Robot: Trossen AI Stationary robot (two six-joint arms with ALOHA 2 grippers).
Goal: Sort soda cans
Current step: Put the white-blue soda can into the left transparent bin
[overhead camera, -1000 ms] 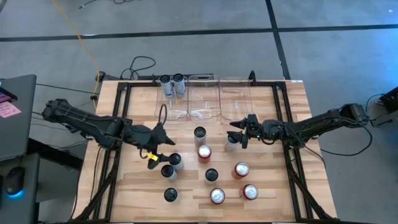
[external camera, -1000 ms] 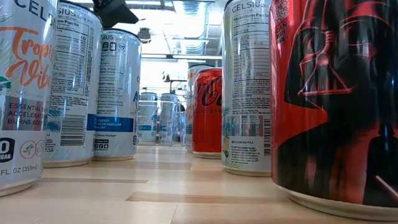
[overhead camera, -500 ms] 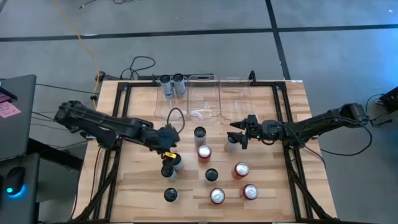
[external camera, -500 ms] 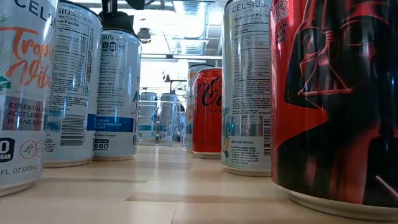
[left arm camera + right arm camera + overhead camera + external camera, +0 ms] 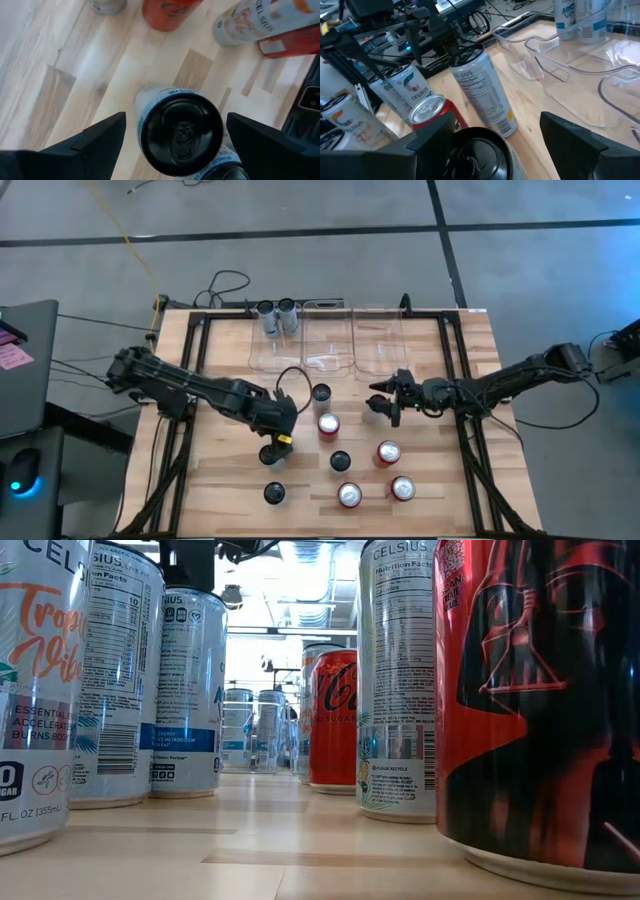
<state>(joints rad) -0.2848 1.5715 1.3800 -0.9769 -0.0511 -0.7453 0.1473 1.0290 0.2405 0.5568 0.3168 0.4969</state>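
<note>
Several red and silver cans stand upright on the wooden table. My left gripper hovers open over a pair of dark-topped silver cans; one can shows between its fingers, untouched, and its neighbour stands beside it. In the low view my left gripper hangs above a silver can. My right gripper is open, its fingers on either side of a dark-topped silver can. Two silver cans stand in the left clear bin.
Three clear bins line the far side; the middle bin and the right bin hold nothing. Red cans and dark-topped cans crowd the table's middle. A black frame borders the table.
My left gripper has turned and moved lower over the pair of silver cans. In the low view it has moved lower above a silver can. The cans have stayed in place.
</note>
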